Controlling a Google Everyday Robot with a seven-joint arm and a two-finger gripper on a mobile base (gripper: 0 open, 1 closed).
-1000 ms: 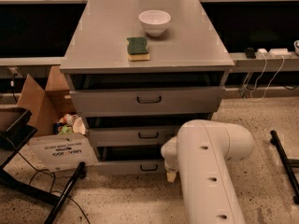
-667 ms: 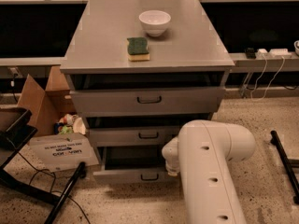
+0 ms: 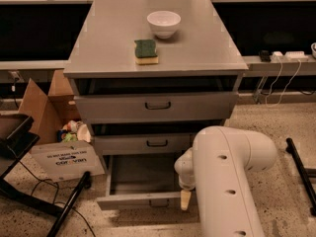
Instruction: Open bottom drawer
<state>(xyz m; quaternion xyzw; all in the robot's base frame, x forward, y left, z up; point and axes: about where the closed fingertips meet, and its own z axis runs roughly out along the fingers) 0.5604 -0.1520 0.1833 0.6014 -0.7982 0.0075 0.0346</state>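
Three drawers show on the grey metal cabinet point(image 3: 158, 107). The bottom drawer point(image 3: 140, 177), shortest of them, is pulled well out, plain grey interior exposed. The white robot arm's point(image 3: 227, 181) gripper point(image 3: 185, 200) sits at the right end of its front panel; whether open or closed cannot be told. A white bowl point(image 3: 163, 22) and a green sponge point(image 3: 146, 51) rest on the tabletop point(image 3: 197, 48).

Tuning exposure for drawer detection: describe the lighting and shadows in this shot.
Camera view: dim, warm light from above; the cabinet top is brightest; the gap above the top drawer front is near black; the open bottom drawer is shaded inside; the gripper, at its front's right end, hangs under the bright white arm.
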